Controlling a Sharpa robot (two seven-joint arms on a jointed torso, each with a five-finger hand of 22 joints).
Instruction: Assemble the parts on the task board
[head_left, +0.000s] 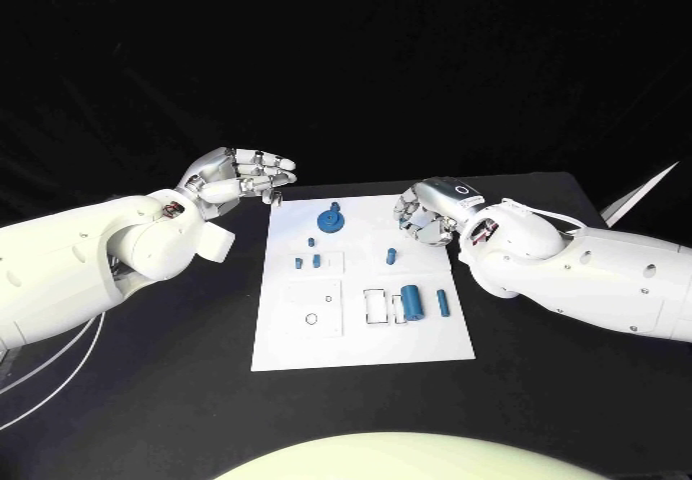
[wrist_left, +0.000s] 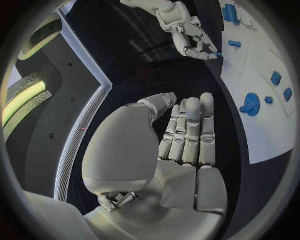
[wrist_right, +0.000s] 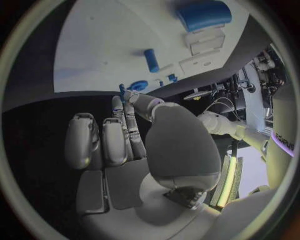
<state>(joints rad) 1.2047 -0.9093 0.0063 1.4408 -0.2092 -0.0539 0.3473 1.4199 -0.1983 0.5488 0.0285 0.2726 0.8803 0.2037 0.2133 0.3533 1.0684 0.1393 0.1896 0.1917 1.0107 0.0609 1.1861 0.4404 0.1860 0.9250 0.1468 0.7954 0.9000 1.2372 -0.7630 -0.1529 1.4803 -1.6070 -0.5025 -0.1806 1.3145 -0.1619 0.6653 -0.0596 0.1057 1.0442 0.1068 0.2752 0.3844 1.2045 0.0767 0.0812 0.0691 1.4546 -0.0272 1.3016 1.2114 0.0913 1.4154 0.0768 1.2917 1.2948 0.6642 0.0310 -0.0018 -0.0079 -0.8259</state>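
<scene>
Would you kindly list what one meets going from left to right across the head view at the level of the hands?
Left robot hand → blue round part on the white task board → right robot hand.

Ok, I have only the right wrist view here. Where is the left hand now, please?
Observer: The left hand is over the black table, just off the far left corner of the task board. The left wrist view shows its palm empty.
Operator: And is my right hand above the board?
Observer: The right hand is at the board's far right edge.
Operator: What lies between the two hands?
Observer: The round blue part, on the board near its far edge.
</scene>
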